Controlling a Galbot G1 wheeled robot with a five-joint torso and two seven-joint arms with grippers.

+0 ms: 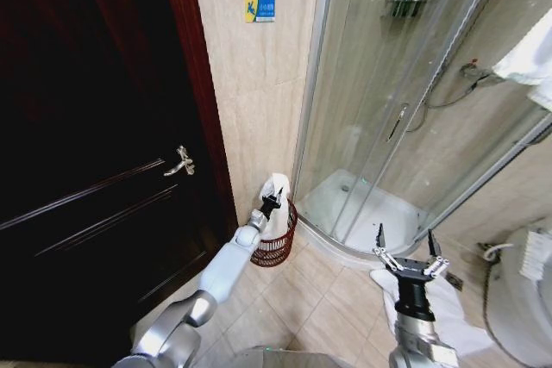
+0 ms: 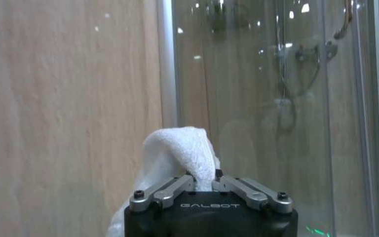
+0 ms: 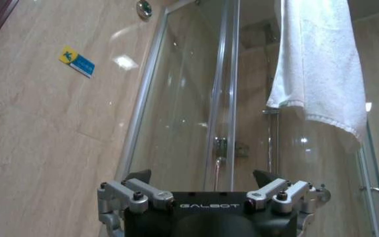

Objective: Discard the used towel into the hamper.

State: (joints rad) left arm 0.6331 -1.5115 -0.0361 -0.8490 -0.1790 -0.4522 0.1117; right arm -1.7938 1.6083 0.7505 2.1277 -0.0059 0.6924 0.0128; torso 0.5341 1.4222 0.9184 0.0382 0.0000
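A: Towel (image 1: 276, 204) first: where is it?

B: White, bunched, standing up out of the hamper (image 1: 277, 245), with the left gripper (image 1: 271, 203) right at it. In the left wrist view the towel (image 2: 179, 155) rises between the two fingers, so the jaws are clenched on the cloth.

A: And the hamper itself?

B: A small reddish-brown openwork basket on the tiled floor (image 1: 293, 295), in the corner between the dark wooden door (image 1: 95, 144) and the glass shower enclosure (image 1: 405, 92), against the beige wall.

A: The other arm?

B: The right gripper (image 1: 405, 252) sits low, well apart from the hamper, pointing toward the shower. Its jaws are spread wide with nothing in them; its own camera shows the same gap (image 3: 203, 185).

A: Any other cloth?

B: A second white towel (image 3: 318, 64) hangs over the top of the shower glass.
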